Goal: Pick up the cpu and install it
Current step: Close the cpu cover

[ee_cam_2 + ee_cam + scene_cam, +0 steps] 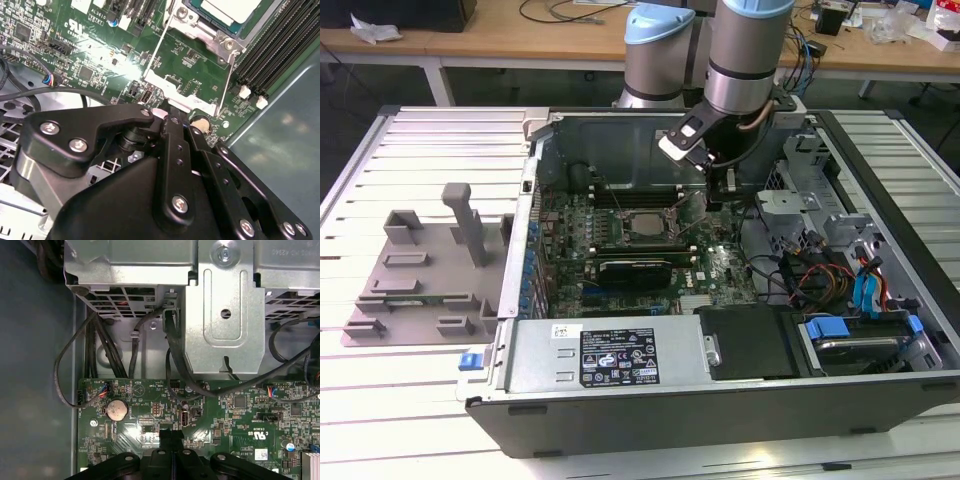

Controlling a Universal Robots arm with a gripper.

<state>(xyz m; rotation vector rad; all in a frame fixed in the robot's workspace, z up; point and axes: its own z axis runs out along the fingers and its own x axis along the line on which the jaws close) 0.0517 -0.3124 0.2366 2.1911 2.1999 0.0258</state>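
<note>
Honestly, I'd worry most about the thin wire lever [156,50] just past your gripper [166,109]. Drift sideways and you could snag it, or jolt the cpu [227,10] and bend pins underneath. The cpu is sitting in its socket on the green board [240,415], with the metal frame [207,42] beside it, a bit apart from the gripper. The 2 fingers [165,440] look pressed together with nothing between them. They hover low over the board near the coin battery [116,410], touching nothing I can see.
</note>
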